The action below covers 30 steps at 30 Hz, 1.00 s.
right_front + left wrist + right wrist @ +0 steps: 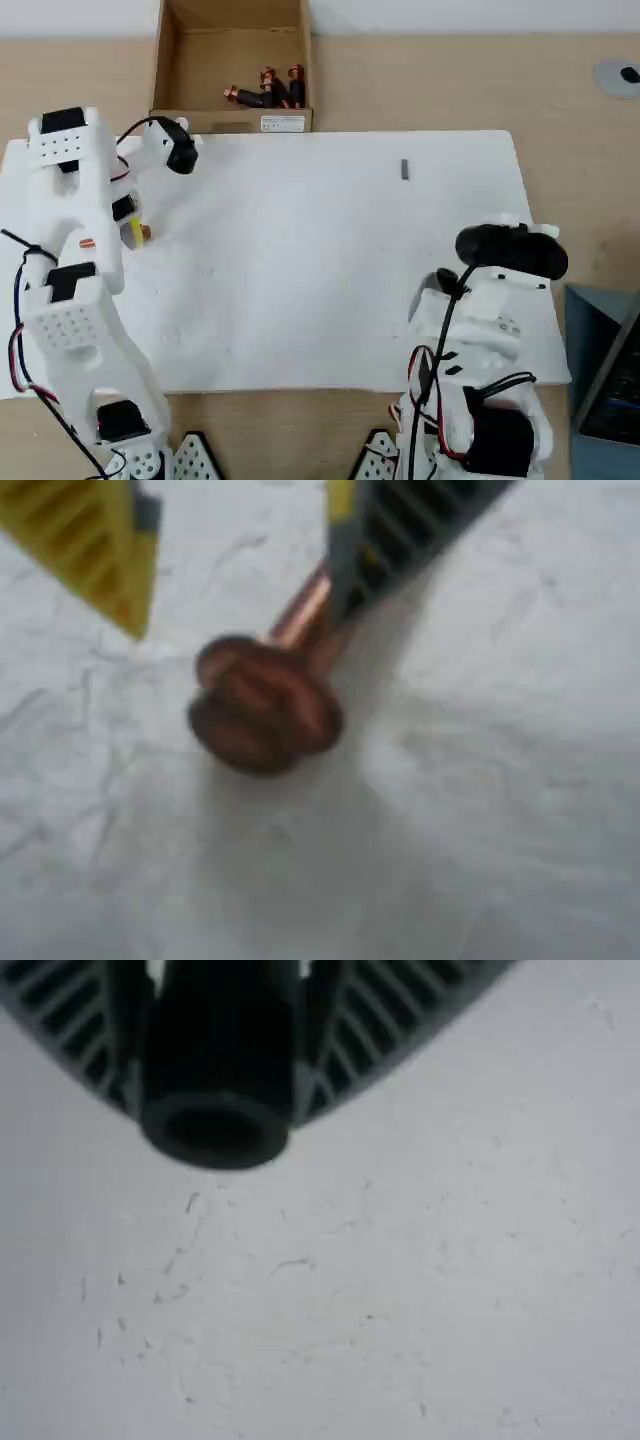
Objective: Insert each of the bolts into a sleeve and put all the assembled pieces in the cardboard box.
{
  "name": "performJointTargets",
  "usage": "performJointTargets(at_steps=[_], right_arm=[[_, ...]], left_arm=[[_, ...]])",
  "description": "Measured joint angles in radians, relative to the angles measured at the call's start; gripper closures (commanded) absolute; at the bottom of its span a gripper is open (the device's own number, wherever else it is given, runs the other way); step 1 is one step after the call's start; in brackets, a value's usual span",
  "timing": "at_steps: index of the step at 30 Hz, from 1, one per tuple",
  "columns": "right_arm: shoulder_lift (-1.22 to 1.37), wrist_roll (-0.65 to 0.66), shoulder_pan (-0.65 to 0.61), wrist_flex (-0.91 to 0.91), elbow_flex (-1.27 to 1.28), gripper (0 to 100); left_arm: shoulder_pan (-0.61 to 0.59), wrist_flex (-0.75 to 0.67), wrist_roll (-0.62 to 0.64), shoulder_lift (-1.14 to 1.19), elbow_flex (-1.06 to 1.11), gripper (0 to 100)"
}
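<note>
Bolt (265, 715): copper, flanged head, plain shank. It was found lying on the white mat (320, 280), out from the front wall of the cardboard box (165, 70) and off past its left corner.

Left gripper (238, 620): its fingers (100, 550) were spread. One was touching or just beside the shank, the other was apart from the head. The bolt was not yet clamped.

Right gripper (218, 1080): it was clenched on a black sleeve (215, 1125), open bore facing out, and was held over the mat well away from the box, toward its right side.

Assembled pieces (268, 92) were noted inside the box, against the front wall. A small dark piece (405, 169) was seen on the mat just beyond the box's right corner; what it was could not be told.

Handling, judged:
- The bolt was taken to be rigid metal, light, smooth and round, so liable to roll or pivot under a skewed pinch.
- Hold was judged best at mid-shank near the head, leaving the tip free to enter the bore.
- The sleeve was judged stiff, light and not fragile. A grip across the body away from the mouth suits it.
- The counter (560, 80) beneath was judged firm.
</note>
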Motion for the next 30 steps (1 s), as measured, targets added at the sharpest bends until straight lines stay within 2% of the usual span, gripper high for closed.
performJointTargets(at_steps=[8,13,22,30], right_arm=[[0.0,0.0,0.0,0.0,0.002,99.0],[0.0,0.0,0.0,0.0,0.002,99.0],[0.0,0.037,-0.026,-0.055,0.002,99.0],[0.0,0.043,-0.175,-0.063,-0.002,99.0]], left_arm=[[0.005,-0.002,-0.006,0.101,-0.055,88],[0.011,0.006,-0.006,0.135,-0.08,100],[0.012,0.041,-0.003,0.146,-0.114,100],[0.015,0.107,0.178,0.155,-0.305,100]])
